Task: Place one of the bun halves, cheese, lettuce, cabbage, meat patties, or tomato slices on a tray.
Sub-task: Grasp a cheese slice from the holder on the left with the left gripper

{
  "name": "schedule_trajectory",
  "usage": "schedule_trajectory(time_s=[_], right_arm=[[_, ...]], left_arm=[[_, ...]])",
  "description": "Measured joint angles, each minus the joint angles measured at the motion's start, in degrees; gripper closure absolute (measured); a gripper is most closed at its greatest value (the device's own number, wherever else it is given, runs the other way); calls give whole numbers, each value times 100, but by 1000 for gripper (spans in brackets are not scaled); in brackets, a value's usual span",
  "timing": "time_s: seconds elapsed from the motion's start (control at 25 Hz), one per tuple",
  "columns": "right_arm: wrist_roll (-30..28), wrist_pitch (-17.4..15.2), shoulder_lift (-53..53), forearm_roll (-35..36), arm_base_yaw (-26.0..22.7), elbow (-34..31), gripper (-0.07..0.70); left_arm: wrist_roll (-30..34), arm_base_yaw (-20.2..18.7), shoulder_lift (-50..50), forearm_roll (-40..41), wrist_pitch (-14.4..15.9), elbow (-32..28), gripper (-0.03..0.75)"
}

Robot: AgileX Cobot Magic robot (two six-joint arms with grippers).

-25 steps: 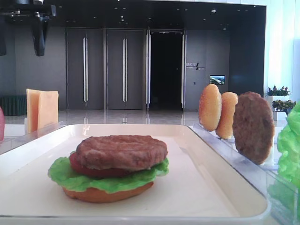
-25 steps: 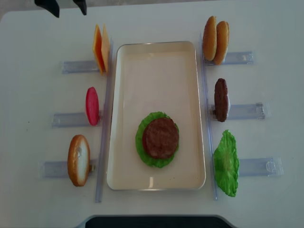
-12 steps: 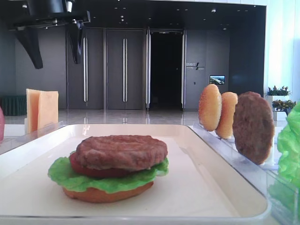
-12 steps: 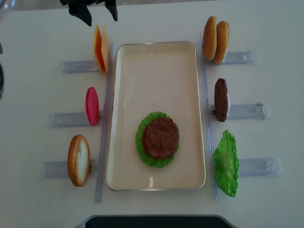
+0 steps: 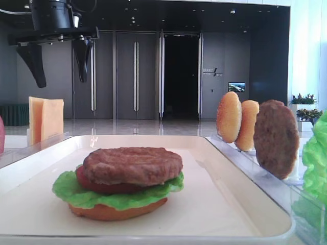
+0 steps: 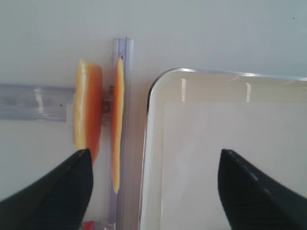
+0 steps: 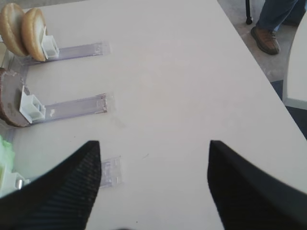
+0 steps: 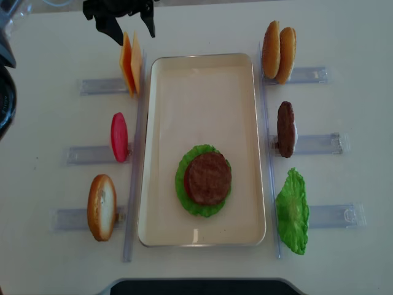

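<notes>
Two yellow-orange cheese slices (image 8: 131, 62) stand upright in a clear rack just left of the cream tray (image 8: 202, 58). My left gripper (image 8: 131, 31) hangs open above them at the far end. In the left wrist view its fingertips straddle the cheese (image 6: 88, 112) and the tray's corner rim (image 6: 151, 96), with nothing between them. On the tray lies a stack: a bun half, lettuce (image 8: 184, 192), a tomato slice and a meat patty (image 8: 209, 178) on top. My right gripper (image 7: 154, 143) is open over bare table, right of the racks.
Clear racks flank the tray. On the left, a tomato slice (image 8: 119, 136) and a bun half (image 8: 102, 207). On the right, two bun halves (image 8: 278, 51), a patty (image 8: 285, 129) and a lettuce leaf (image 8: 292, 211). A person's shoe (image 7: 265, 38) shows beyond the table edge.
My left gripper has come in from the far left corner, moving right and lower to hang over the cheese slices, jaws still open. Nothing else has moved.
</notes>
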State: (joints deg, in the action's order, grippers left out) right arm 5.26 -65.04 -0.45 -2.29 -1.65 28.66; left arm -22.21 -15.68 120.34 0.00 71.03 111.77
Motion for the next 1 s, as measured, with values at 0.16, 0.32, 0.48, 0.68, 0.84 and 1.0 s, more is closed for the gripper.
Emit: schedule_trajectory(time_s=[0.16, 0.32, 0.48, 0.68, 0.84, 1.0], right_arm=[[0, 0, 0, 0, 0, 0, 150], [0, 0, 0, 0, 0, 0, 150], [0, 0, 0, 0, 0, 0, 150], [0, 0, 0, 0, 0, 0, 150], [0, 0, 0, 0, 0, 0, 150], [0, 0, 0, 0, 0, 0, 150]], left_arm=[[-28, 0, 134, 0, 0, 5, 97], [-41, 0, 239, 0, -5, 6, 102], [-66, 0, 279, 0, -5, 6, 102], [-71, 0, 281, 0, -125, 6, 104], [-71, 0, 281, 0, -194, 6, 104], [-71, 0, 281, 0, -296, 6, 104]])
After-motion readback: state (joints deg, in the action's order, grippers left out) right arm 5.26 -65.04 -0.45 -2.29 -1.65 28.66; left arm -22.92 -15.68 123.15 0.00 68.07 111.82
